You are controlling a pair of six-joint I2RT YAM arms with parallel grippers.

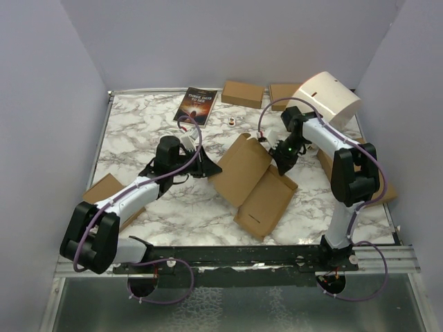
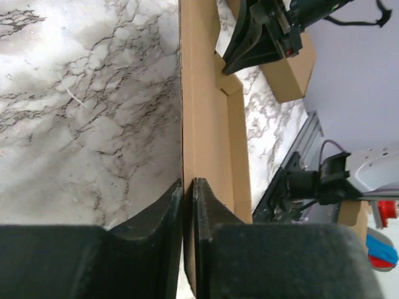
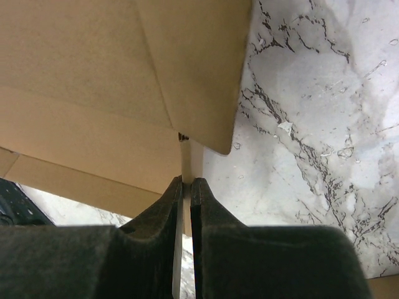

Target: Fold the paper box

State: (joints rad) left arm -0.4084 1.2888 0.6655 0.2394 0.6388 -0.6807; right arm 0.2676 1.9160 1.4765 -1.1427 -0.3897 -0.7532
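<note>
The paper box (image 1: pixel 252 183) lies part-folded in the middle of the marble table, a brown cardboard sheet with one panel raised on its left side. My left gripper (image 1: pixel 211 168) pinches that raised left edge. In the left wrist view the jaws (image 2: pixel 187 184) press on both faces of the upright cardboard panel (image 2: pixel 202 93). My right gripper (image 1: pixel 280 162) sits at the box's upper right edge. In the right wrist view its jaws (image 3: pixel 186 180) are shut on a thin flap edge, with the box's panels (image 3: pixel 93 75) spreading above.
A book (image 1: pixel 196 105), two small brown boxes (image 1: pixel 242 94) (image 1: pixel 284 93) and a white curved object (image 1: pixel 329 100) stand along the back. A flat brown box (image 1: pixel 111 194) lies at the left under my left arm, and another brown box (image 1: pixel 379 190) at the right edge.
</note>
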